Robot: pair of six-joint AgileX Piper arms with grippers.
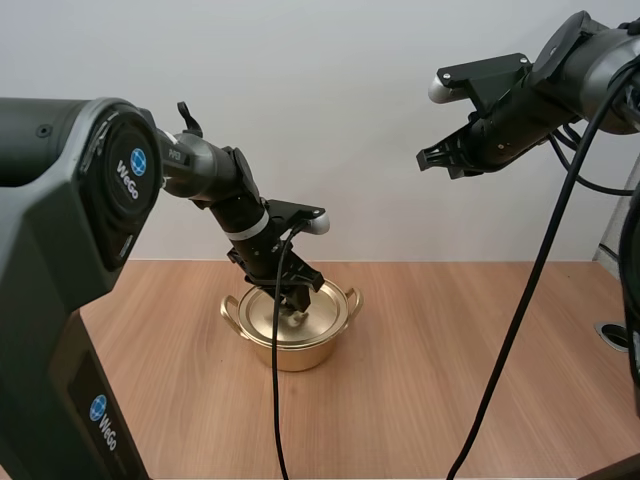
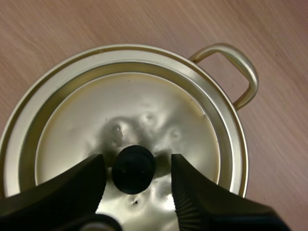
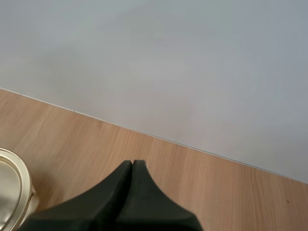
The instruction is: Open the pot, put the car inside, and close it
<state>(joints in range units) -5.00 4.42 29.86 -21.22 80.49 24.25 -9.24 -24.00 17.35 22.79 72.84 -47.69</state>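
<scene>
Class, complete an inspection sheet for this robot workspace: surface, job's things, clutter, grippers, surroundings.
Surface: wooden table, bare grain around the pot.
Job's things: gold pot with two loop handles, its lid on, black knob at the centre.
Clutter: nothing seen.
Grippers: left gripper open, one finger on each side of the knob, gaps visible; right gripper shut on nothing, held high above the table.
Surroundings: plain pale wall behind the table.

Pot (image 1: 296, 356) interior out of sight under lid (image 2: 159, 103).
</scene>
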